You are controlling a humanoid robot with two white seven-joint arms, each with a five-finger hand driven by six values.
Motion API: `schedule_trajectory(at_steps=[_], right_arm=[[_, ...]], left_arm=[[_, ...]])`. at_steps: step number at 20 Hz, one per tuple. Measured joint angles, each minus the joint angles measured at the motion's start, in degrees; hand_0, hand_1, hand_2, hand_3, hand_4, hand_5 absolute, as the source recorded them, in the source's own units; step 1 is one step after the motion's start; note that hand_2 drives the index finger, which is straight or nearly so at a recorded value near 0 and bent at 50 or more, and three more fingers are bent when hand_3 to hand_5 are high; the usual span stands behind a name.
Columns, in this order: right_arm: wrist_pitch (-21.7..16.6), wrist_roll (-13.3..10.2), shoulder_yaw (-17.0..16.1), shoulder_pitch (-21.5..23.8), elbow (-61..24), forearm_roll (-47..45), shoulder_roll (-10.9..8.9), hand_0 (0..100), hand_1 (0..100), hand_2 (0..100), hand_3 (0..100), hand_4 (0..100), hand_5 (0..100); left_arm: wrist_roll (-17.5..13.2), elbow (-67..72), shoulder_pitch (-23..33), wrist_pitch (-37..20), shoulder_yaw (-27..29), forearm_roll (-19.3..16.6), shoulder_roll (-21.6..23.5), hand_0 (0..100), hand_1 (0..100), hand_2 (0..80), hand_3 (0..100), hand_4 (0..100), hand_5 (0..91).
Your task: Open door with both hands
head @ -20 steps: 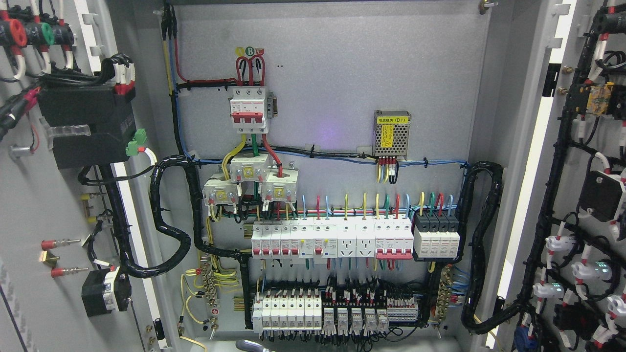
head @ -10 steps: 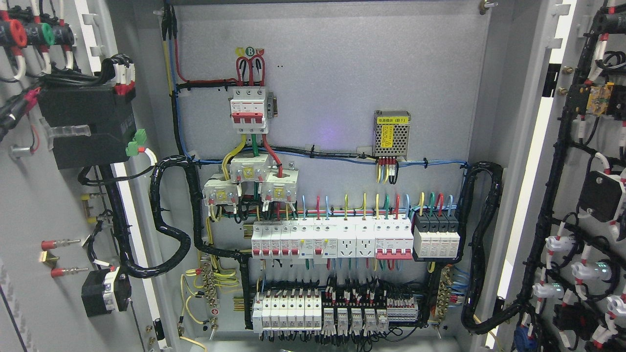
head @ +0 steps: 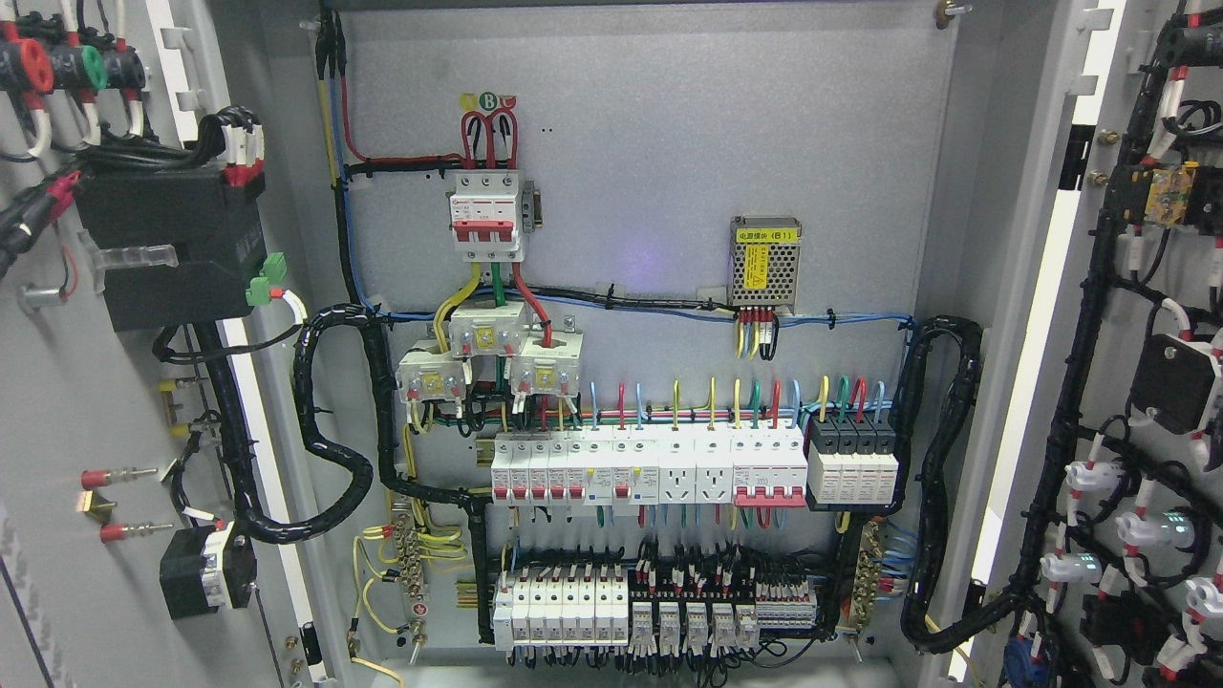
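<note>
An electrical cabinet stands with both doors swung wide. The left door shows its inner face with a black box, wiring and red terminals. The right door also faces inward, covered in black cable looms and small white devices. Between them the grey back panel is fully exposed. Neither of my hands nor any arm shows in the head view.
On the back panel sit a red-handled main breaker, a meshed power supply, a row of white breakers and lower terminal blocks. Thick black cable bundles loop from the panel to each door.
A grey rounded object that showed at the bottom edge near the middle one second ago has dropped out of view. The doors and the panel have not moved.
</note>
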Motion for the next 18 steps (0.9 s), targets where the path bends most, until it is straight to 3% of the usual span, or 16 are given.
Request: schedule_trajectory(at_steps=[8,12,18], right_arm=[[-6.6,0.0,-3.6,6.2,-1.9,0.1,-2.86,0,0,0,0,0,0],[-10.4,-0.2,-5.2,9.2,-3.0,0.1,-4.70,0,0,0,0,0,0],[-15.8,-0.1,-7.5,12.3,-4.5,0.2,-7.55,0,0,0,0,0,0]], left_arm=[[0.0,-25.1,6.9,0.1,-4.6,-0.1,2.7,0,0,0.0,0,4,0.0],[0.2,-35.6,9.8,-3.8,-6.9,-0.6,4.0,0,0,0.0,0,4,0.0],[0.2,-48.1,12.7,-14.1,-9.6,-1.4,5.4,0,0,0.0,0,4,0.0]])
